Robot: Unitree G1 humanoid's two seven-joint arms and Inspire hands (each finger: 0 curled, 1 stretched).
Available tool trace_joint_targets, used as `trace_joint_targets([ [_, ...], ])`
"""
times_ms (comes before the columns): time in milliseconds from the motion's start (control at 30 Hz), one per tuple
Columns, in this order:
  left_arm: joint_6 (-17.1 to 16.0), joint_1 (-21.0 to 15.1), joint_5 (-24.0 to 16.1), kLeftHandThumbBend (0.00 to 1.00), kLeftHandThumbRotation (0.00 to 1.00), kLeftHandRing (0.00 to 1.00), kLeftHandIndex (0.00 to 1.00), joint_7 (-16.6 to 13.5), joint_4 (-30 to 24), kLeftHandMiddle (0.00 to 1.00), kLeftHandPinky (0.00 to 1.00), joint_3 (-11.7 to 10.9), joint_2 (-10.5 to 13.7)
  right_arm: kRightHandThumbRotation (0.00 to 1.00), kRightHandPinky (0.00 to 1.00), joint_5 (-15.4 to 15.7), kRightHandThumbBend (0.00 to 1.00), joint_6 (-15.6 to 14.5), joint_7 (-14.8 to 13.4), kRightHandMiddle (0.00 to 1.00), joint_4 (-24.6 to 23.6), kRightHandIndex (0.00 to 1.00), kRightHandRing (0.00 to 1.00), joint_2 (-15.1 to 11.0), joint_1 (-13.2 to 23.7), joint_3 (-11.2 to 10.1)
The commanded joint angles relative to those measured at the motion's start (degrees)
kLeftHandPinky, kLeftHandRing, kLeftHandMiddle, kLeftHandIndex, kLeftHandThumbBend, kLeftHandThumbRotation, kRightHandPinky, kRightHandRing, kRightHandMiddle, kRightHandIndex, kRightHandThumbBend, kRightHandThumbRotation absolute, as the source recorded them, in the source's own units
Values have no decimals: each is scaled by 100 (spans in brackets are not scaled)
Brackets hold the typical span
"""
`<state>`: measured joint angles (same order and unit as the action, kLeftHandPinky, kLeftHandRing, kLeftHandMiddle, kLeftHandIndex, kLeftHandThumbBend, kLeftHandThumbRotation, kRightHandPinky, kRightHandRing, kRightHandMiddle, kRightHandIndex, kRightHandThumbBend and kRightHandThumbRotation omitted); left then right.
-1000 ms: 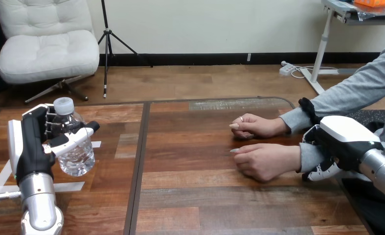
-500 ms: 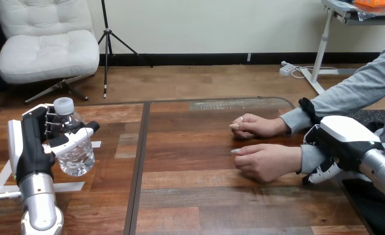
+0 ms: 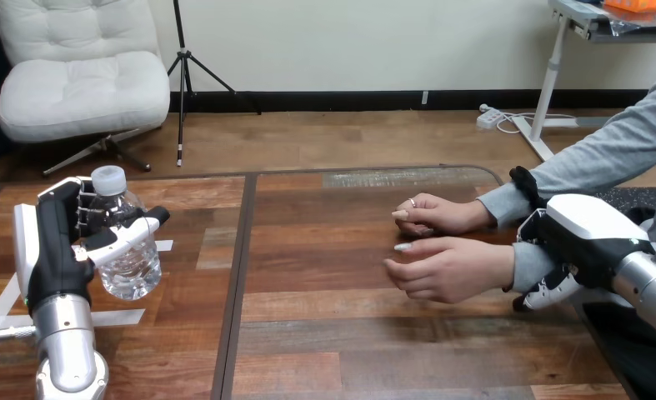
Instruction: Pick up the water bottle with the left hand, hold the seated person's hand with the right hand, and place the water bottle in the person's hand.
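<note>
At the table's left my left hand (image 3: pixel 49 242) is shut on a clear water bottle (image 3: pixel 130 268) with a white cap, held upright just above the wood. At the right my right hand (image 3: pixel 589 233) has its fingers curled round the grey-sleeved wrist of the person's nearer hand (image 3: pixel 445 268). That hand hovers a little above the table, with its fingers loosely spread and pointing left. The person's farther hand (image 3: pixel 438 214) rests on the table just behind it. A wide stretch of table separates the bottle from both of the person's hands.
The wooden table (image 3: pixel 349 342) has a dark seam (image 3: pixel 237 283) running front to back left of centre. Strips of white tape (image 3: pixel 3 307) lie on the wood near my left arm.
The person's nearer hand has risen off the table and shifted slightly left, its fingers uncurling. My right hand rose a little with the wrist. The left hand and bottle stayed put.
</note>
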<state>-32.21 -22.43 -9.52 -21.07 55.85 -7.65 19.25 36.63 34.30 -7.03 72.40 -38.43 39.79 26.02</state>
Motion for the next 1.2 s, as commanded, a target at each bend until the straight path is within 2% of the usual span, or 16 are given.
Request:
trace_joint_targets([
  [0, -77, -250, -43, 70, 0, 41, 45, -87, -428, 45, 39, 2, 70, 0, 17, -213, 72, 74, -61, 28, -65, 30, 22, 96, 165, -234],
  [1167, -82, -255, 18, 70, 0, 41, 45, 4, -426, 45, 39, -13, 53, 0, 18, -291, 72, 175, -82, 28, -92, 29, 23, 60, 175, -279],
])
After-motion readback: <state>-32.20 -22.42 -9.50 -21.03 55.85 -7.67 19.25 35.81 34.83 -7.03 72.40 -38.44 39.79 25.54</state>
